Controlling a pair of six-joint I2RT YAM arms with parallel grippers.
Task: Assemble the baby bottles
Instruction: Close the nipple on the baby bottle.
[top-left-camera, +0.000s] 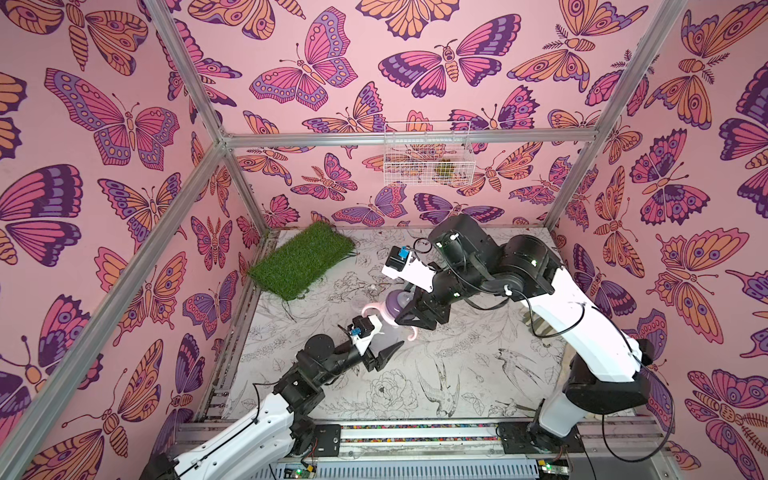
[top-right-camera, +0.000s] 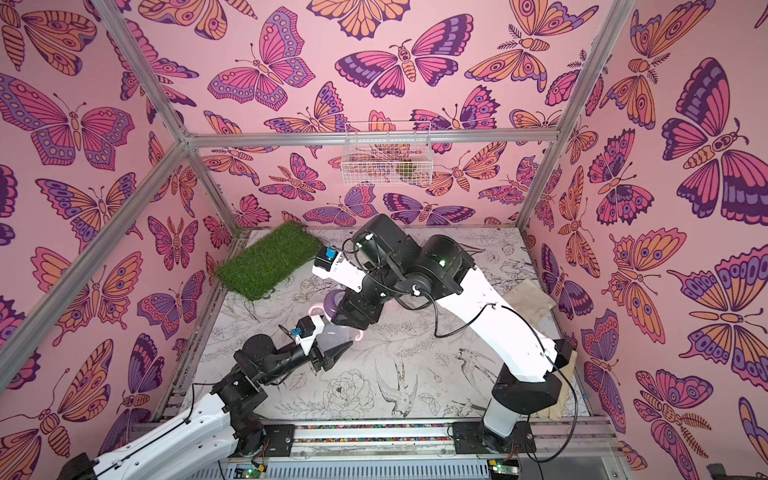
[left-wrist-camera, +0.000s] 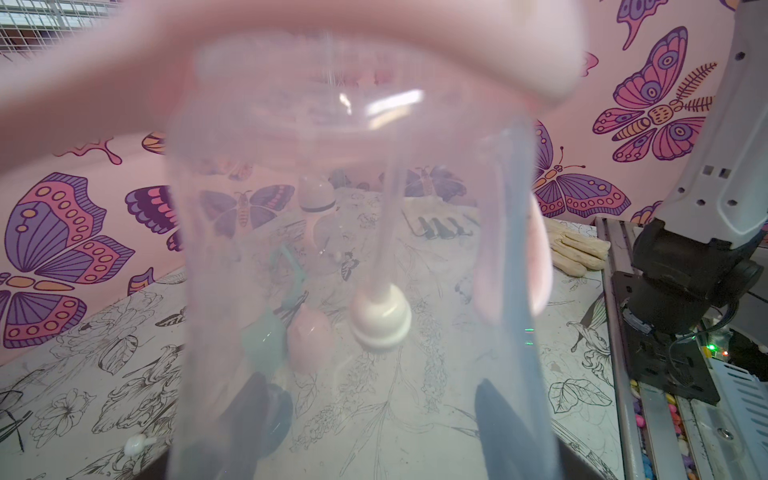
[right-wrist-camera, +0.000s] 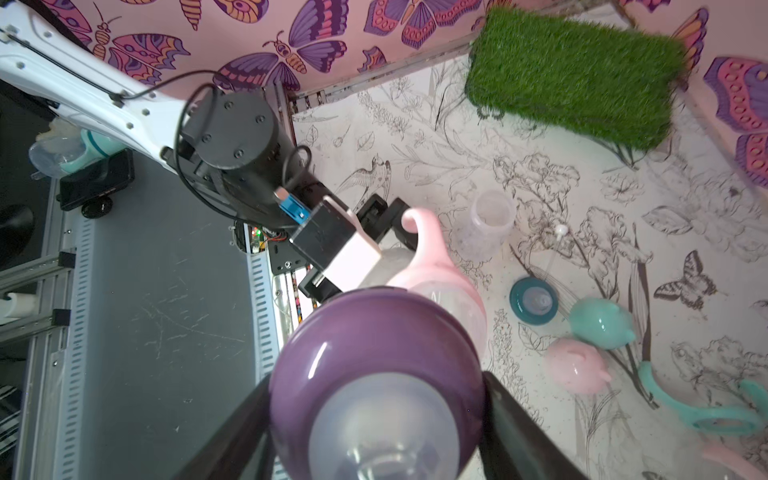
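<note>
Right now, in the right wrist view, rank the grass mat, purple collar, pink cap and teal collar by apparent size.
1. purple collar and grass mat: alike; the collar sits nearest the camera, so unranked.
2. pink cap.
3. teal collar.

We see the bench (top-left-camera: 457, 374), printed with sketched flowers and birds, bearing a grass mat (top-left-camera: 302, 259) at its far corner, a clear bottle (right-wrist-camera: 490, 226), a teal collar (right-wrist-camera: 534, 300), a teal cap (right-wrist-camera: 600, 324) just beside a pink cap (right-wrist-camera: 575, 370), and a teal handled ring (right-wrist-camera: 706, 415).
</note>
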